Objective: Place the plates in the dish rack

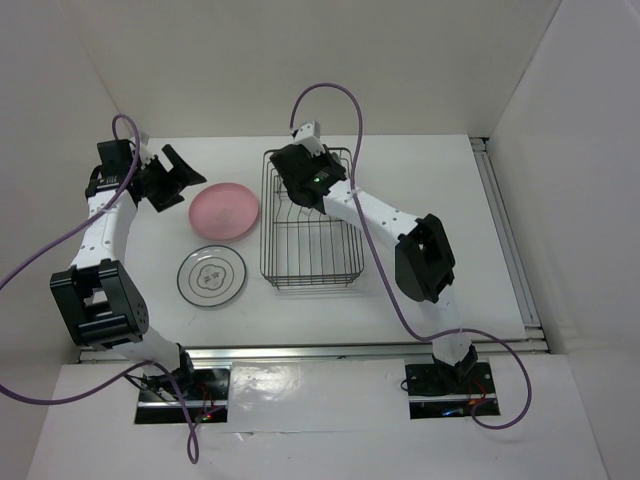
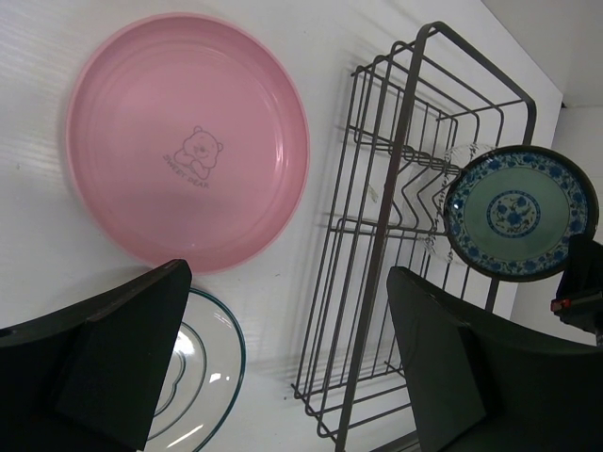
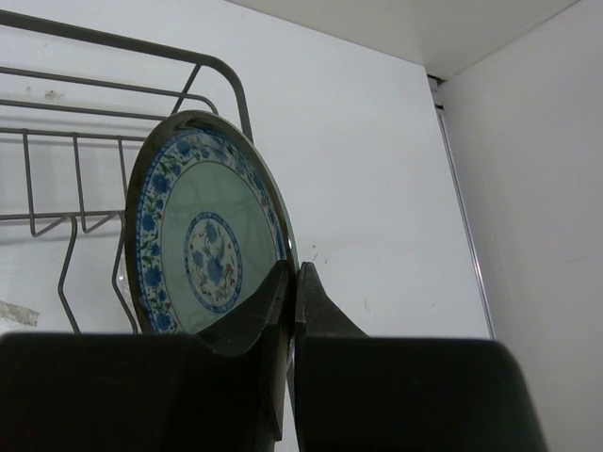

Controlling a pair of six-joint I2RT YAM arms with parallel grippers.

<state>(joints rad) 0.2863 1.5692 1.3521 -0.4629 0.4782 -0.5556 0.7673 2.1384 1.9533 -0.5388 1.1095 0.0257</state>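
Right claw (image 3: 292, 282) grips teal plate (image 3: 203, 235) at dish rack (image 1: 268, 220) — pink plate (image 1: 225, 211), white plate (image 1: 211, 275) unloaded; left claw (image 2: 287, 278) gapes empty.

dish rack (image 1: 315, 284) far end: blocked, right gripper (image 3: 290, 282) w/ teal plate (image 3: 203, 231) upright there
rack near half: open from above, wire walls round
L of rack: pink plate (image 1: 224, 211), white plate (image 1: 211, 275) flat; narrow bare strip betw
R of rack: right arm (image 1: 380, 212) slants over

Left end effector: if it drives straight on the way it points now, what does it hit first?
Likely bare table between the pink plate and the rack, possibly clipping the plate's rim; depth is unclear.
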